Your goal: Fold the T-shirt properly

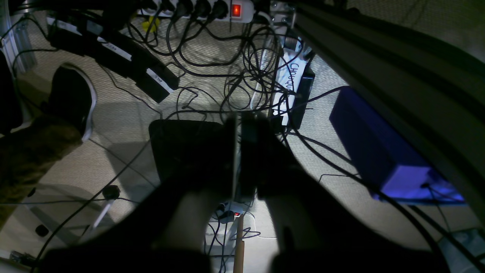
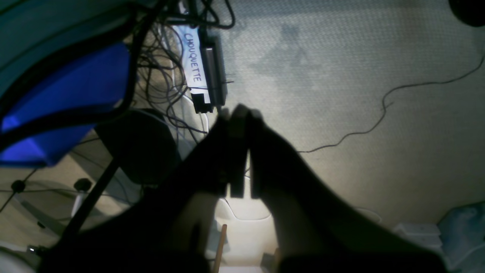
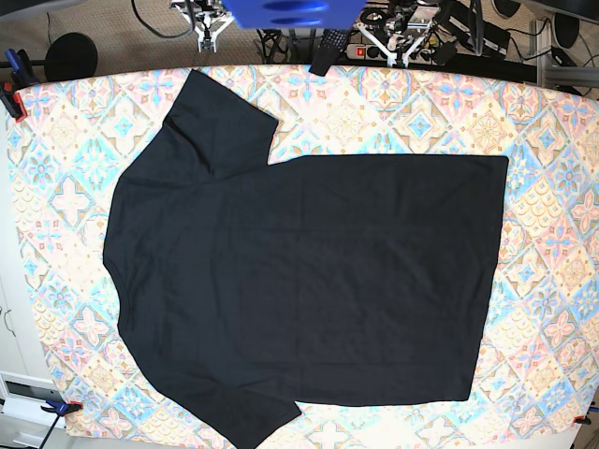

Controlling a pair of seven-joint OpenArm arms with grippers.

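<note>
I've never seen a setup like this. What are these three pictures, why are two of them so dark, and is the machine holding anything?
This is a robot with two arms, each ending in a two-fingered gripper with a small camera mounted just behind it. The bright picture comes from a fixed camera looking straight down at a table covered with a pastel patterned tablecloth. On it lies a black T-shirt, spread flat and not yet folded.

The two dark pictures come from the arm cameras. Neither looks at the table right now: both show carpet, tangled cables and a blue box off the table. The black shapes in front are the left gripper and the right gripper. Both are shut, with nothing held between their fingers. In the overhead view only a little equipment shows above the table's far edge.
</note>
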